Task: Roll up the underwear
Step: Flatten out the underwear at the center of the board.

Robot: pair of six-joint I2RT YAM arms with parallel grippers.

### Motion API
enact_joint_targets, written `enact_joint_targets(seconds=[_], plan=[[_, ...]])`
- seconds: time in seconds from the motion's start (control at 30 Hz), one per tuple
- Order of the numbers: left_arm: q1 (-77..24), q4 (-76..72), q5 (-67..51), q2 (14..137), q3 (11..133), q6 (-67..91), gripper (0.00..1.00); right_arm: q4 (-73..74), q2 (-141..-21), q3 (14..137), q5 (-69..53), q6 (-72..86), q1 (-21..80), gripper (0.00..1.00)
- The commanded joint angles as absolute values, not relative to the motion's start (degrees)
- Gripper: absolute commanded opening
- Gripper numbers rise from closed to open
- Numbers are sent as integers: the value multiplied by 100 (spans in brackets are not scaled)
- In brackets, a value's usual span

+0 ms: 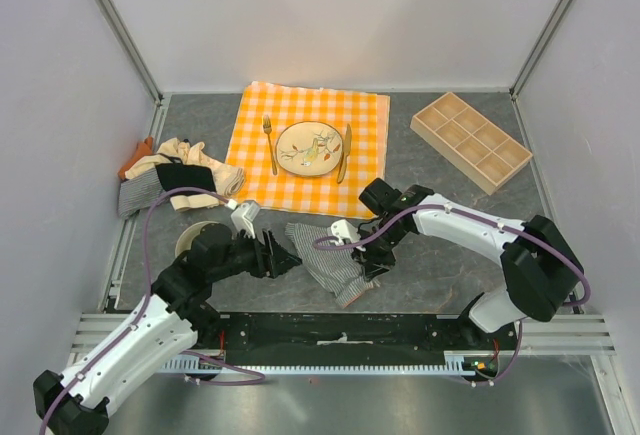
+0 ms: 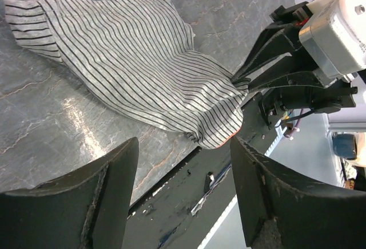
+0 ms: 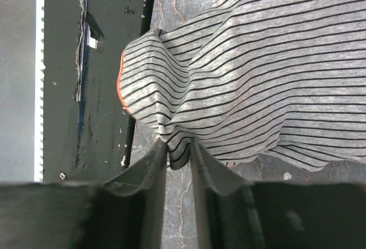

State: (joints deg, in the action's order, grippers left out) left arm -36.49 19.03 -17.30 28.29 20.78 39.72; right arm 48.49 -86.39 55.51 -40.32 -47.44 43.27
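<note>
Grey-striped underwear [image 1: 328, 255] lies crumpled on the surface [image 1: 440, 255] near its front edge. It looks soft and limp, best taken at a hem. The right hand [image 3: 178, 150] pinches its bunched edge; the left hand [image 2: 184, 163] hangs open nearby.

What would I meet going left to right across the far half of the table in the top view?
From the left: underwear pile → fork → plate → knife → tray.

Bright even overhead light, soft shadows, mild glare
</note>
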Motion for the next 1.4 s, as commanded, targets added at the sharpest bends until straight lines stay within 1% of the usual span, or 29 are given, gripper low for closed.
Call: enact_joint_targets(seconds=[0.0,0.07,0.1,0.23,0.27,0.3,0.37,0.43,0.47,0.53,0.57,0.63,0.67,0.87,0.9,0.93,0.97,1.1,1.2,1.37], plan=[[-3674,1512,-2048,2839,2057,4166,71,4816,-8719,5625,-4280,-5000,4351,34],[-3674,1512,-2074,2839,2057,4166,71,4912,-8754,5730,-4289,-5150,4394,35],[-3674,1520,-2100,2830,2048,4183,71,4965,-8771,5774,-4298,-5211,4412,34],[-3674,1520,-2180,2769,2048,4219,70,5185,-8964,6011,-4421,-5388,4552,22],[-3674,1512,-2197,2751,2039,4236,70,5220,-9000,6099,-4421,-5388,4570,10],[-3674,1512,-2215,2734,2039,4245,70,5238,-9070,6143,-4456,-5379,4579,5],[-3674,1512,-2223,2664,2030,4245,70,5325,-9123,6414,-4605,-5309,4588,0],[-3674,1494,-2267,2619,2039,4236,70,5431,-9193,6696,-4710,-5142,4597,2],[-3674,1468,-2355,2541,2030,4219,69,5562,-9219,7019,-4833,-5072,4597,5],[-3674,1389,-2443,2426,2039,4192,69,5607,-9299,7320,-4974,-4800,4588,5],[-3674,1354,-2478,2356,2039,4192,69,5634,-9342,7539,-5105,-4721,4597,12],[-3674,1353,-2487,2119,2039,4184,69,5643,-9483,7681,-5185,-4571,4605,20],[-3674,1354,-2461,2066,2039,4184,69,5608,-9544,7725,-5168,-4544,4597,21],[-3674,1459,-2373,1890,1881,4324,69,5133,-10019,7357,-4746,-4228,4597,18],[-3674,1468,-2364,1898,1855,4359,69,5124,-10089,7330,-4729,-4228,4588,15],[-3674,1468,-2356,1907,1846,4368,69,5107,-10133,7313,-4711,-4219,4597,2],[-3674,1459,-2338,1916,1846,4368,69,5115,-10177,7321,-4720,-4210,4597,0],[-3674,1468,-2312,1942,1837,4368,70,5159,-10151,7426,-4834,-4219,4597,0],[-3674,1468,-2312,1942,1854,4359,69,5186,-10064,7751,-4948,-4017,4588,0],[-3674,1485,-2250,1654,1968,4263,69,4984,-9740,8744,-5097,-3271,4518,0]])
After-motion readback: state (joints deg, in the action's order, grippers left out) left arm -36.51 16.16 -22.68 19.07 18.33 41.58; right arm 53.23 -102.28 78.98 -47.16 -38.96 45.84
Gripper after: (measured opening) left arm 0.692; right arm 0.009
